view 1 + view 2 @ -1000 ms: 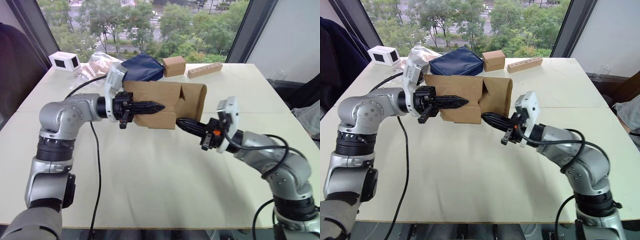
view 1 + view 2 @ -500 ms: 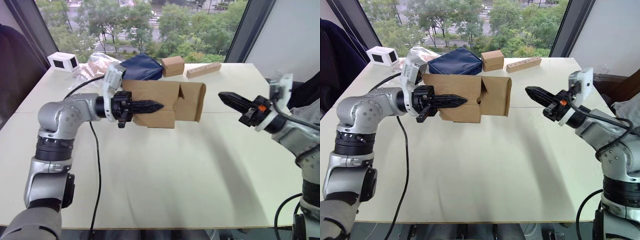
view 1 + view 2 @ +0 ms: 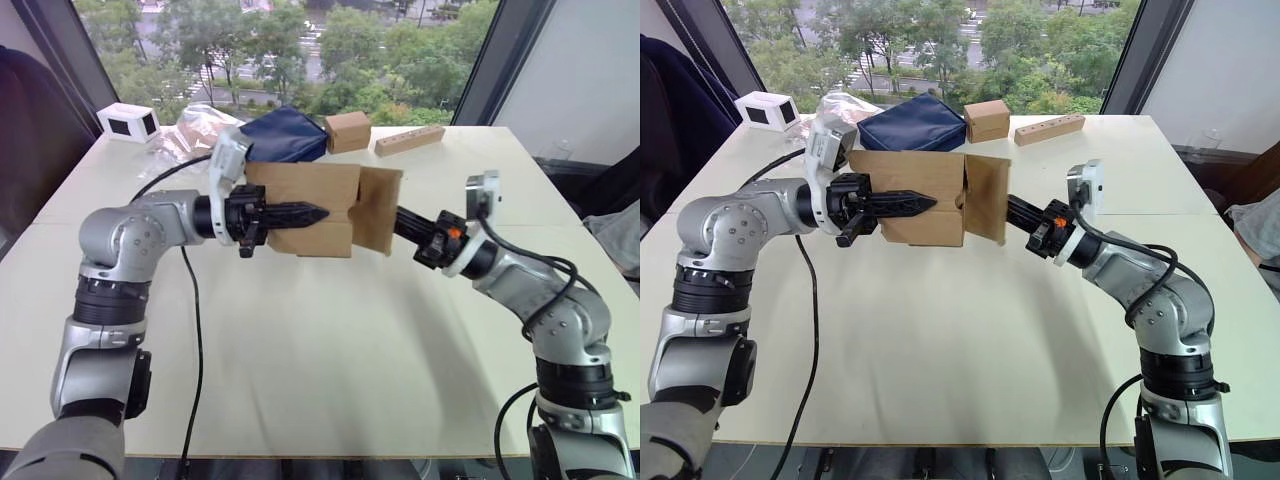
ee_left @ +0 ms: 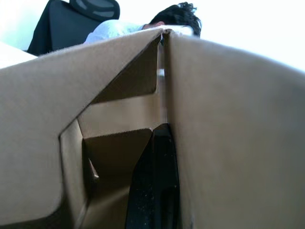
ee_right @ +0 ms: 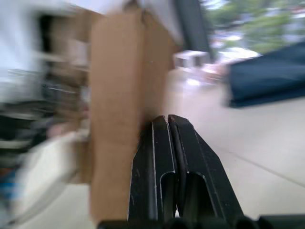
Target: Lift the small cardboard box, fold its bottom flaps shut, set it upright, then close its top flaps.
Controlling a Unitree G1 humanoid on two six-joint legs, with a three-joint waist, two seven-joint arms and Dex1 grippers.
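Cardboard flap (image 3: 378, 208) on the small cardboard box (image 3: 305, 208) still shows the camera its broad face, much as it did half a second ago. Right gripper (image 3: 1002, 207), fingers pressed together and empty, has swung back in behind that flap. Left gripper (image 3: 305, 213) stays clamped on the box wall, holding it above the desk (image 3: 330, 350). Judgement: flap-folding under way. Beyond: squarer box (image 3: 347, 131), wooden block (image 3: 410, 140).

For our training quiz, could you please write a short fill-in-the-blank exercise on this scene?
1. The left gripper holds the box ____ the table.
2. The right gripper has its fingers ____.
3. The right gripper reaches toward the box's end ____.
4. The bag behind the box is ____ in colour.

Missing words: above; shut; flap; blue
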